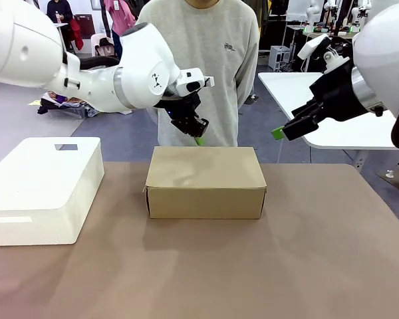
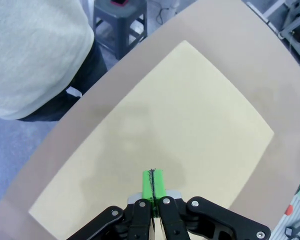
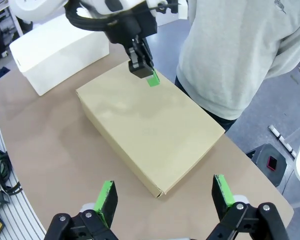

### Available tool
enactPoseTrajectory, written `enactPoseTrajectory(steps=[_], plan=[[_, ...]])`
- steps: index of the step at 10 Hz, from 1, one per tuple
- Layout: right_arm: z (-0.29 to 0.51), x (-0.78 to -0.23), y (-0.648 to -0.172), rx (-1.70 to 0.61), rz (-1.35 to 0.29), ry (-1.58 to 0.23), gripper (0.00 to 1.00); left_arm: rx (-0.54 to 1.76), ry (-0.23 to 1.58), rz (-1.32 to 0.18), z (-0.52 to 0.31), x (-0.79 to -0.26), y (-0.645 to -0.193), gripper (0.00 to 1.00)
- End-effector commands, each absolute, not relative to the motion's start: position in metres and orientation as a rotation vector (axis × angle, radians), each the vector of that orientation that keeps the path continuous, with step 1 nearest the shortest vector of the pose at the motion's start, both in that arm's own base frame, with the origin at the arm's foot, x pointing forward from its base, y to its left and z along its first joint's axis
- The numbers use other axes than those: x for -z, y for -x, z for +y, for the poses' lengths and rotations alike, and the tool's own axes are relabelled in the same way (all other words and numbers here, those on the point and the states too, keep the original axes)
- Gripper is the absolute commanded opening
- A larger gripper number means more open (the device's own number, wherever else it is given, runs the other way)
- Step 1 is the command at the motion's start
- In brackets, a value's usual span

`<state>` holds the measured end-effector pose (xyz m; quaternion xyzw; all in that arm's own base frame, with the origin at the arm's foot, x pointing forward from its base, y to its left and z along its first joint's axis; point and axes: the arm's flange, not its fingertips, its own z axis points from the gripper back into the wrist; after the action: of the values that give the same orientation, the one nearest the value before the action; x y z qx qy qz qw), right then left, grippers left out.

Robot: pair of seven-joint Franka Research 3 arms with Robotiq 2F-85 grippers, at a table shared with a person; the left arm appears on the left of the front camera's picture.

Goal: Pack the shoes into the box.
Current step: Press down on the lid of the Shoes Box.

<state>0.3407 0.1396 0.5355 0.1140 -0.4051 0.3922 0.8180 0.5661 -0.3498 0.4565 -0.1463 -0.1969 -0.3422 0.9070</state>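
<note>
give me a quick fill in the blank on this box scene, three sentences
1. The lid of the tan cardboard box is ____.
2. The left gripper, above the box's far edge, has its jaws ____.
3. The white storage bin lies on the brown table at the robot's ____ side of the box.

Missing words: closed; shut; left

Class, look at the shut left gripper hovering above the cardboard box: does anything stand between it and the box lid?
Nothing visible does. The left gripper hangs shut above the far edge of the closed box, with bare lid beneath it. The person stands behind the box, not between.
</note>
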Motion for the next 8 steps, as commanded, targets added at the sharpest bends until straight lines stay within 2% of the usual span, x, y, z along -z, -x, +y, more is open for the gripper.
enactPoseTrajectory(steps=[1, 3, 8], plan=[[0.139, -0.535, -0.342, -0.842, -0.859, -0.235, 1.0, 0.675, 0.286, -0.407, -0.359, -0.452, -0.58, 0.0], [0.139, -0.535, -0.342, -0.842, -0.859, -0.235, 1.0, 0.661, 0.277, -0.443, -0.364, -0.437, -0.591, 0.0], [0.139, -0.535, -0.342, -0.842, -0.859, -0.235, 1.0, 0.63, 0.23, -0.41, -0.371, -0.4, -0.608, 0.0]])
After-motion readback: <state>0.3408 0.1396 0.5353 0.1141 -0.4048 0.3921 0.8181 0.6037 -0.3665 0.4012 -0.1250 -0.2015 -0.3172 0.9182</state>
